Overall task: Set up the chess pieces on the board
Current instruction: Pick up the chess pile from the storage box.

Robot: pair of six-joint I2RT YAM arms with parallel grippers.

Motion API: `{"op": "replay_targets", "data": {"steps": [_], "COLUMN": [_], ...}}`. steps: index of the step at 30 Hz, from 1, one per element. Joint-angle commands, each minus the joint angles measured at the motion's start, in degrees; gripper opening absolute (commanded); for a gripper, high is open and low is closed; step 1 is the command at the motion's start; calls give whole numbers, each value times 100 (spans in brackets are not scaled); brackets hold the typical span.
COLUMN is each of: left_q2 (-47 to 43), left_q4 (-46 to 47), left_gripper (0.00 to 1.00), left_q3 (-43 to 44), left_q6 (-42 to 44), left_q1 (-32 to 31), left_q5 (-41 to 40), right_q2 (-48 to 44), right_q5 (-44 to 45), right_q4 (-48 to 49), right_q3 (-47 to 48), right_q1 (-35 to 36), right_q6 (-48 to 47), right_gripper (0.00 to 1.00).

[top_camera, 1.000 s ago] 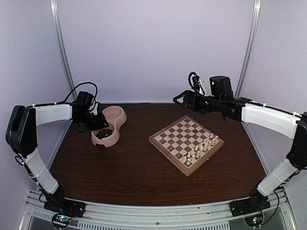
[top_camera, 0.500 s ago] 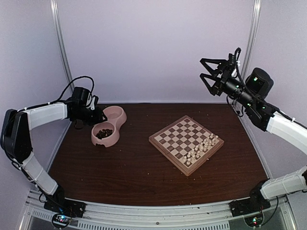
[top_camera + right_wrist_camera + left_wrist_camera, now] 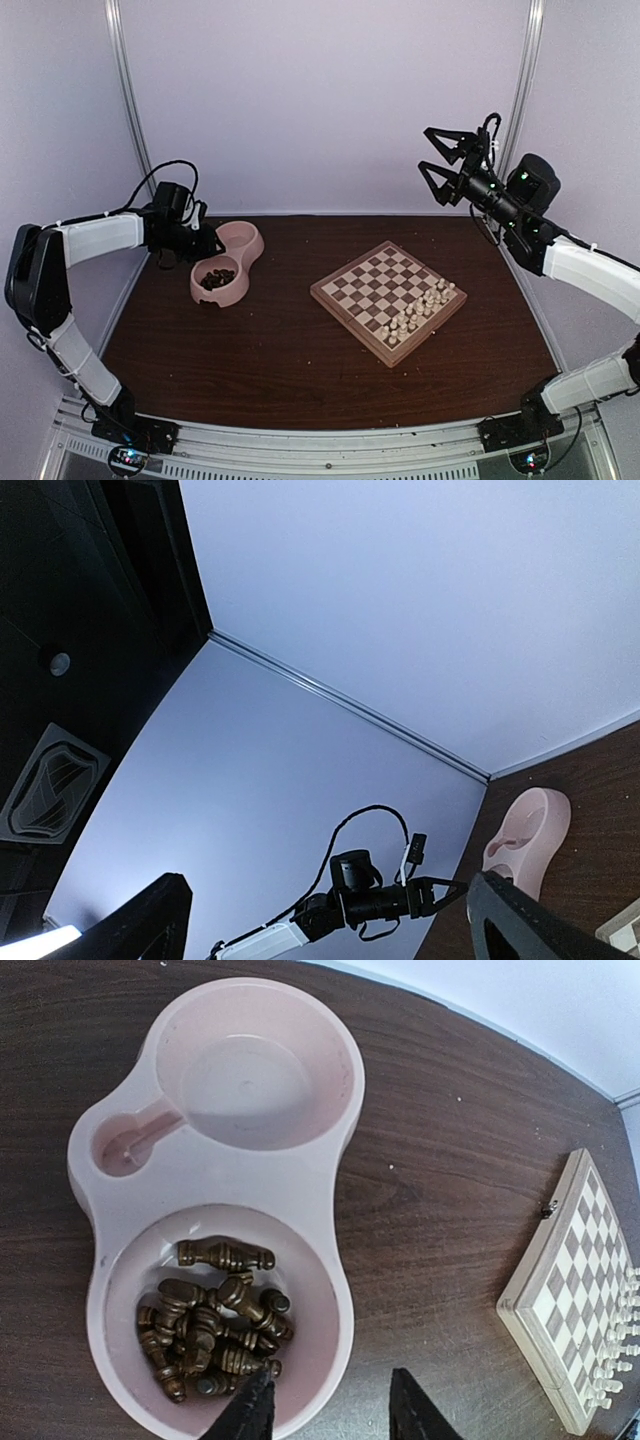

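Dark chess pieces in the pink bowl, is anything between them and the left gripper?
Nothing visible. The left gripper hangs open above the dark chess pieces, which lie uncovered in one well of the pink bowl.

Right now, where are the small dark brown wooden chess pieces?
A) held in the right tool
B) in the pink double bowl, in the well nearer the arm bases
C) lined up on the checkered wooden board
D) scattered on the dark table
B: the small dark brown wooden chess pieces lie heaped in that well of the pink double bowl; the checkered wooden board carries only pale cream pieces.
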Motion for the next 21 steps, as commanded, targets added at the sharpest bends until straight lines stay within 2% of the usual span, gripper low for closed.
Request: {"op": "replay_targets", "data": {"steps": [1, 5, 9, 14, 21], "left_q2": [91, 184, 425, 976, 1501], "left_q4": [124, 127, -46, -459, -826], "left_gripper": [41, 41, 42, 44, 44], "left_q3": [108, 94, 226, 586, 941], "left_q6": [-34, 45, 163, 203, 186], "left_q1": [-33, -95, -129, -129, -169], "left_q5": [-13, -142, -341, -588, -725], "right_q2": [114, 310, 418, 498, 678], "right_q5": [-50, -416, -674, -437, -287], "right_q4": [238, -335, -176, -1813, -2769], "right_q3": [-188, -251, -551, -217, 103], "right_q1": [-59, -131, -136, -119, -49], "right_q6": [-41, -954, -1495, -2680, -3705], "right_gripper": [99, 100, 100, 100, 100]}}
